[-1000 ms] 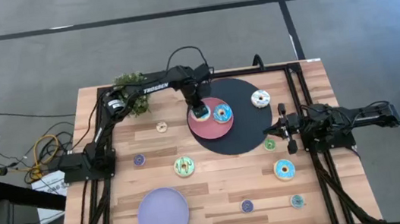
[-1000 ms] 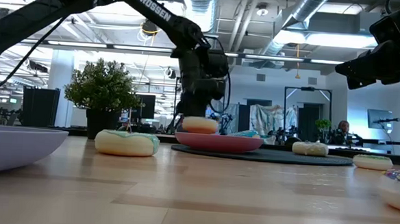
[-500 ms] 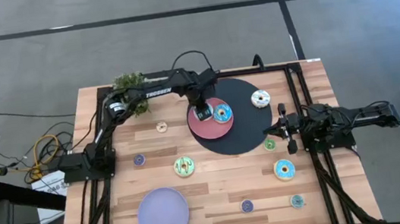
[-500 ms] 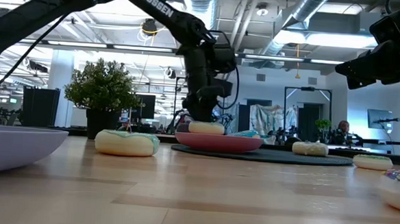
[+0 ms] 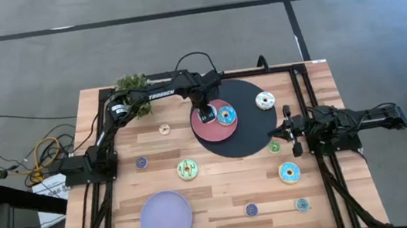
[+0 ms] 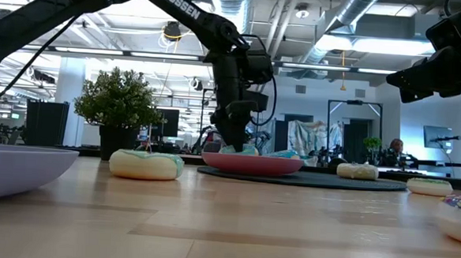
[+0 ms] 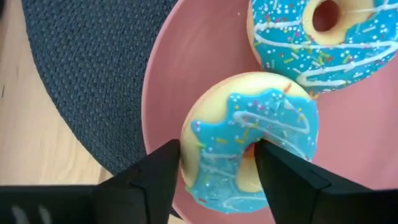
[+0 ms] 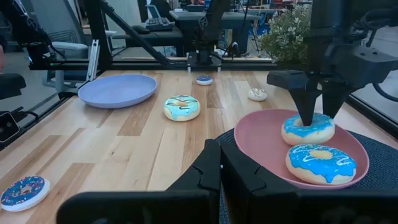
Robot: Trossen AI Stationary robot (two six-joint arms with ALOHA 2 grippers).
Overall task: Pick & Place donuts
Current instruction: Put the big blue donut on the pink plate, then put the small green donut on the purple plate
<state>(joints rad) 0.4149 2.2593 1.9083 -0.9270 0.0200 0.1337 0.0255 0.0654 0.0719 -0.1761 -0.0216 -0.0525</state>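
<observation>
Nearest the table's front edge lay the lavender plate point(image 5: 166, 218) and two coin-sized donuts point(image 5: 252, 210), with a blue-iced donut point(image 5: 289, 172) and a green-iced donut point(image 5: 188, 169) a little farther back. At mid-table the right gripper point(image 5: 290, 131) waited beside the dark mat point(image 5: 257, 135), its fingers point(image 8: 205, 163) pressed together and holding nothing. Farther back, the left gripper point(image 5: 206, 115) stood over the pink plate point(image 5: 204, 130), which rested on the mat. Its fingers point(image 7: 163, 169) were opening around a blue donut's ring: one finger lay against the outer edge, the other stood in the hole. This donut sat on the plate, touching a second blue donut point(image 7: 318, 36). In the left wrist view the second donut was cut off by the frame edge; in the low view the released donut point(image 6: 240, 149) was largely hidden behind the plate's rim. A white donut point(image 5: 265, 100) lay at the mat's far side.
</observation>
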